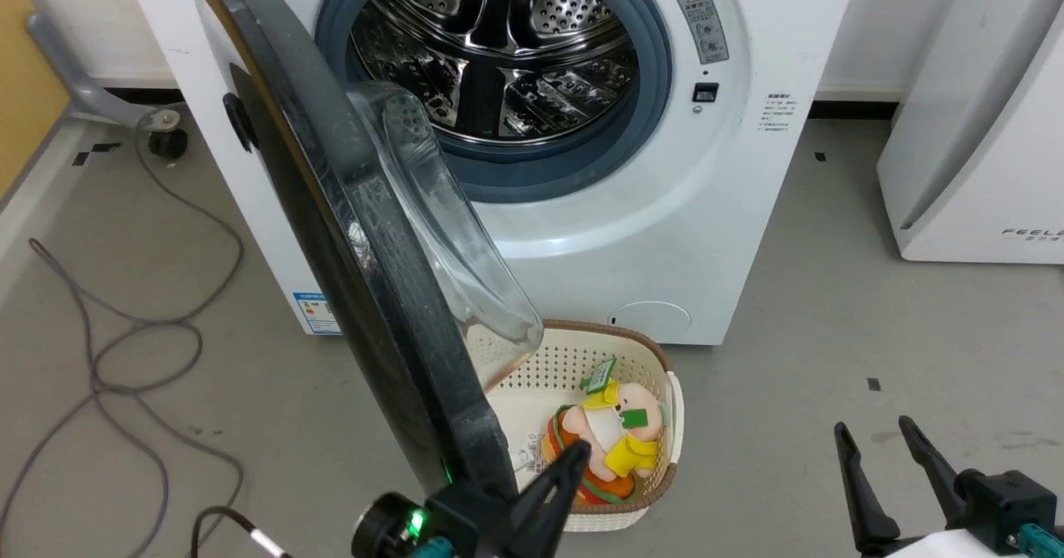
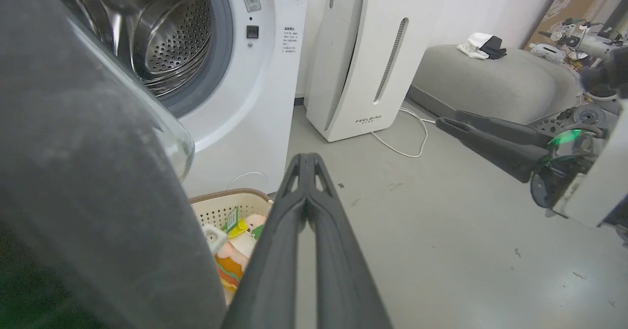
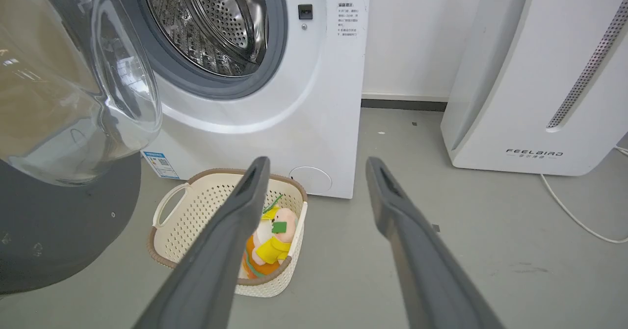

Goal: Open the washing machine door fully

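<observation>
Washing machine door [image 1: 332,209] (round, glossy black, glass-bowled): swung out.
Left claw [image 2: 306,160]: pinched together, empty.
Right claw [image 3: 319,164]: spread, empty.

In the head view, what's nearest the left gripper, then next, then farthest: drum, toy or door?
From the left gripper:
1. Door, right beside it, on its left.
2. Toy, just beyond, down in the basket.
3. Drum, far off at the top.
</observation>
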